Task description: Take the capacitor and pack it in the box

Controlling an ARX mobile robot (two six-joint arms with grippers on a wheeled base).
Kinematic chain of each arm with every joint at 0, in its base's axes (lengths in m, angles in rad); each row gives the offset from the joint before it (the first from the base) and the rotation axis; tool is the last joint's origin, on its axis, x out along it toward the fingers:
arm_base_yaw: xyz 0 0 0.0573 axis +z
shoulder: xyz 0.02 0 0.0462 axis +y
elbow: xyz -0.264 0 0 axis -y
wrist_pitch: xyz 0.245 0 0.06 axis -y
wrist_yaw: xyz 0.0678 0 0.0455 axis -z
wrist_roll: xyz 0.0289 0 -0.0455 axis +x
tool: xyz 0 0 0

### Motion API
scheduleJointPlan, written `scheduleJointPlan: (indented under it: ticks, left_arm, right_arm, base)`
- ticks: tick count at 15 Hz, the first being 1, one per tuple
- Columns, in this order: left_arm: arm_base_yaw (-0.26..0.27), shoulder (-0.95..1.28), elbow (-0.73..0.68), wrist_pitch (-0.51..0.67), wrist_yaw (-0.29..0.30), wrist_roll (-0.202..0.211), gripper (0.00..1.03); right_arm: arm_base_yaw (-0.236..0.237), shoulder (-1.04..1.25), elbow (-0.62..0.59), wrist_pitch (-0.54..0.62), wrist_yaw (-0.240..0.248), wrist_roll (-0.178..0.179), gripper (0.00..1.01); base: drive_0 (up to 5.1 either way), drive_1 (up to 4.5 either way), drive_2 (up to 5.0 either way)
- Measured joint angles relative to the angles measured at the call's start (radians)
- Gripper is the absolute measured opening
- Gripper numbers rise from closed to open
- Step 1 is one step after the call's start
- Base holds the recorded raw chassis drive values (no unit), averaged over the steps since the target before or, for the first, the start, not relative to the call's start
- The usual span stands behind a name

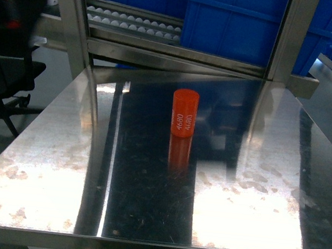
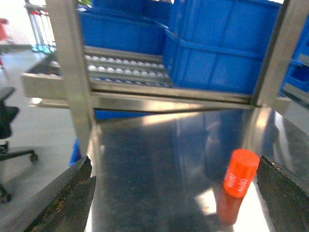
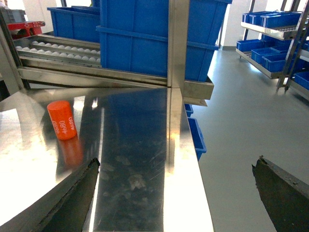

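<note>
The capacitor (image 1: 185, 113) stands upright on my steel desk (image 1: 43, 177), an orange cylinder with "4680" printed in white down its side. It sits toward the far edge, roughly midway between the left and right edges, with its reflection stretching toward me on the polished top. Nothing touches it and nothing lies between it and the near edge — only smudges and bright glare patches on the metal.

My left tool (image 2: 176, 193) is released: its two dark fingers (image 2: 63, 198) frame the bottom corners of the left wrist view, spread wide, with the capacitor just inside the right-hand one, not touching it. My right tool (image 3: 176, 193) is also released, fingers (image 3: 72, 198) far apart at the bottom of its view; the capacitor is well off to its left, and this tool hangs near the desk's right edge, with grey floor showing beyond it.

Behind the far edge rises a steel frame with two uprights (image 1: 76, 21) and a low crossbar (image 1: 178, 58) — the nearest obstruction behind the capacitor. Past it lies a roller track (image 1: 134, 22) and big blue bins (image 1: 240, 23). A black office chair (image 1: 9, 68) stands off the left edge, and racks of more blue bins (image 3: 270, 34) line the floor to the right.
</note>
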Motion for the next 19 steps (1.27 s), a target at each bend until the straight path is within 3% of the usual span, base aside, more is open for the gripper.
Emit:
scheduleJointPlan:
  ticks: [4, 9, 19]
  left_arm:
    - [-0.072, 0.435, 0.337, -0.068, 0.105, 0.026, 0.98]
    - [-0.145, 0.635, 0.556, -0.145, 0.178, 0.025, 0.98]
    - [-0.164, 0.957, 0.838, -0.269, 0.188, 0.008, 0.98]
  right_arm:
    - [0.0, 0.0, 0.0, 0.0, 0.0, 0.0, 0.98]
    - [0.0, 0.0, 0.0, 0.0, 0.0, 0.0, 0.98]
    - [0.0, 0.0, 0.0, 0.0, 0.0, 0.0, 0.98]
  base:
    - [0.0, 0.0, 0.0]
    - [0.0, 0.0, 0.0]
    - [0.0, 0.0, 0.0]
